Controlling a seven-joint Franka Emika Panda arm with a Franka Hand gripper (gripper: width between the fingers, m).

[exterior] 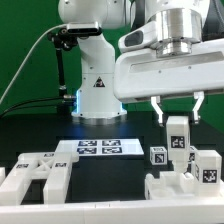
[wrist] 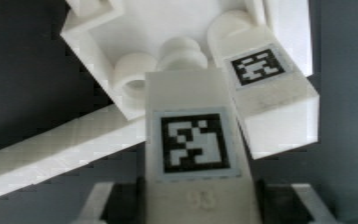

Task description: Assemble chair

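I see the claw [exterior: 177,108] hanging over the exterior view's right part of the dark bench [exterior: 40,125]. Between its two fingers stands a matte white plastic post with a black-and-white square tag [exterior: 178,134]. In the wrist view this same post [wrist: 194,150] fills the middle, with the claw's pads at each side of it low in the picture, so I judge the claw is clenched on the post and not released.

The post stands upright. Its lower end goes down among the other matte white blocky chair parts [exterior: 195,172], which are grouped at the exterior view's right. I cannot tell if the end already sits in a hole. I think it is held vertical so that it can enter straight into the block under it.

At the exterior view's left lies a flat white notched slab [exterior: 38,174], well apart from the claw, probably waiting for a later step. The thin white marker board [exterior: 100,148] lies on the bench between the robot's base and the parts.

The chair is only partly assembled.
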